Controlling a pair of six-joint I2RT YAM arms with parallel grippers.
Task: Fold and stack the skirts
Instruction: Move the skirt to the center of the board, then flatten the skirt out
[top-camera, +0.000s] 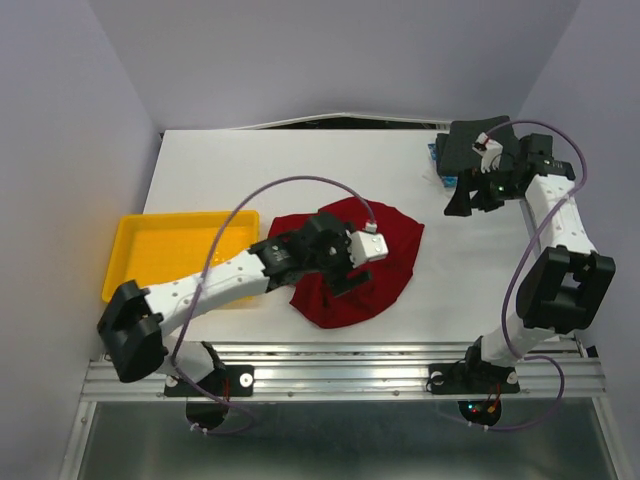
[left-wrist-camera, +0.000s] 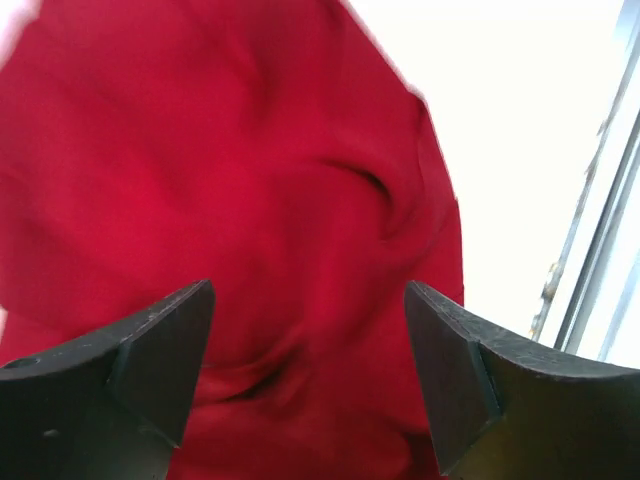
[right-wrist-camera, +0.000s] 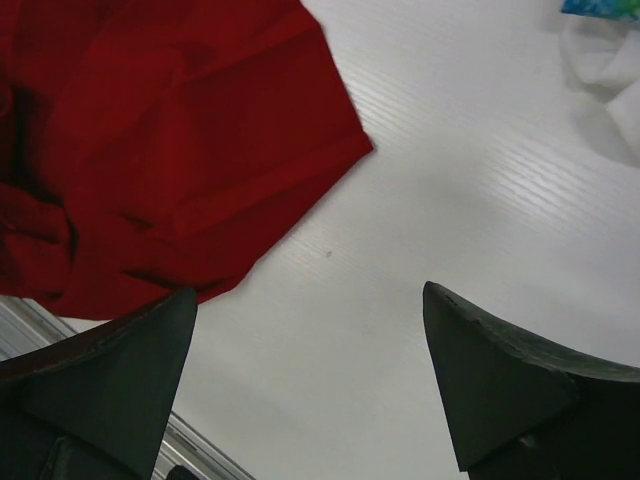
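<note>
The jaws of the left gripper (left-wrist-camera: 308, 300) are spread wide and hold nothing. The red skirt (left-wrist-camera: 200, 150) lies crumpled right under them and fills the gap between the two tips. The jaws of the right gripper (right-wrist-camera: 310, 295) are spread wide too, with only the white table (right-wrist-camera: 450, 200) between them. The red skirt's edge is ahead of them, on their left. A bit of the blue skirt (right-wrist-camera: 600, 8) peeks in far ahead, on their right. The yellow tray (top-camera: 150, 260) sits well behind the left jaws.

Bright, even light; red skirt (left-wrist-camera: 200, 180) blurred in left wrist view, table (left-wrist-camera: 520, 100) glaring white.
</note>
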